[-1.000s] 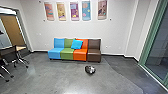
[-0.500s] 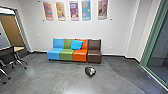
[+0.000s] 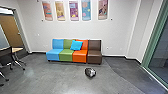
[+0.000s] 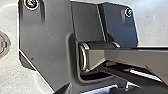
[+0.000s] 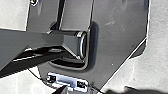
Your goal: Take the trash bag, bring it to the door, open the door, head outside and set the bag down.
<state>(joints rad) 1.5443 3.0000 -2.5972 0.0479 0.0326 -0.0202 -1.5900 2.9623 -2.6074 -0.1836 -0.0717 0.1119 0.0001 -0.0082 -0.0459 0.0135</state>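
A small dark bag [image 3: 90, 72] with a pale, shiny patch lies on the grey floor in front of the seats in the head view, apart from them. At the left of that view a wooden door [image 3: 10, 28] stands in a dark frame. In the left wrist view a dark pointed part of my left gripper [image 4: 65, 89] shows beside the robot's own plate. A similar dark part of my right gripper [image 5: 61, 89] shows in the right wrist view. I see no bag at either one, and how far each is opened is unclear.
Joined blue, green, orange and brown seats [image 3: 94, 58] stand along the wall, with a blue cushion [image 3: 76, 45] on them. A dark chair [image 3: 6, 57] and a light-topped table [image 3: 17, 49] are at the left. Green-framed glass [image 3: 160, 53] runs along the right.
The head camera has moved slightly forward: the seats and bag appear a little larger, and the furniture at the left has slid toward the picture's edge.
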